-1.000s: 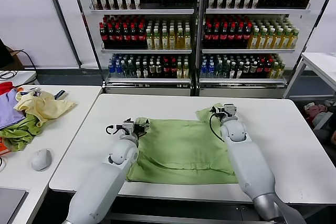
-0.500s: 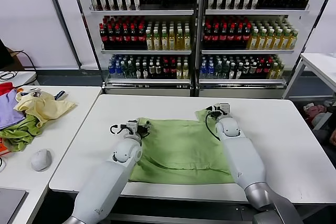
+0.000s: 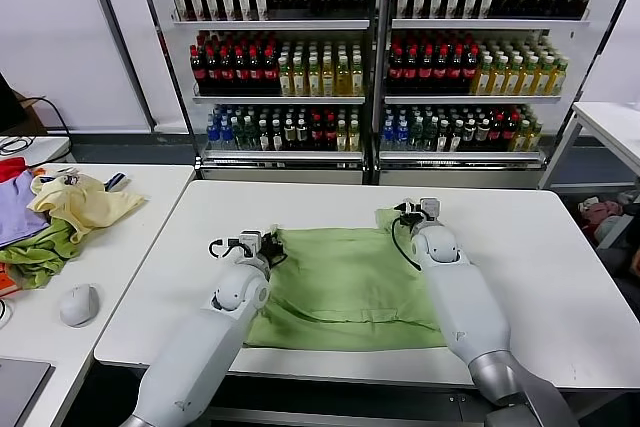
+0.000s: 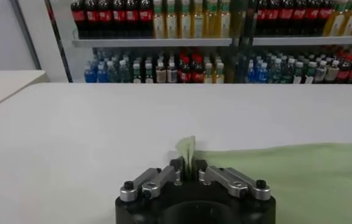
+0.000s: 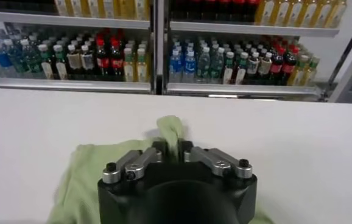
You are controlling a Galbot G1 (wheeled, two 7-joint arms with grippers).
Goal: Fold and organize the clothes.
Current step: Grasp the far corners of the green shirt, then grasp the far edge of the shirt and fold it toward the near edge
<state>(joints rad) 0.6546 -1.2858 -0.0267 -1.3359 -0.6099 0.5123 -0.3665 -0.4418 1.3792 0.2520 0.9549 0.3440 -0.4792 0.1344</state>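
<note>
A light sage-green shirt (image 3: pixel 345 282) lies spread on the white table (image 3: pixel 530 277), folded into a rough rectangle. My left gripper (image 3: pixel 268 243) is shut on the shirt's far left corner; a pinch of green cloth (image 4: pixel 187 149) stands up between its jaws (image 4: pixel 188 169). My right gripper (image 3: pixel 412 213) is shut on the shirt's far right corner, with a green fold (image 5: pixel 170 131) rising between its jaws (image 5: pixel 170 150). Both hands sit low at the cloth's far edge. No buttons or printed graphic show.
A side table (image 3: pixel 130 237) at the left holds a pale yellow garment (image 3: pixel 80 202), a lilac cloth (image 3: pixel 15 212), a green cloth (image 3: pixel 40 252) and a mouse (image 3: pixel 78 304). Shelves of bottles (image 3: pixel 380 57) stand behind the table. Another white table (image 3: pixel 610 122) is at the far right.
Both grippers have come down onto the shirt's far corners and closed on them. The cloth lies almost as before, its far edge hardly changed.
</note>
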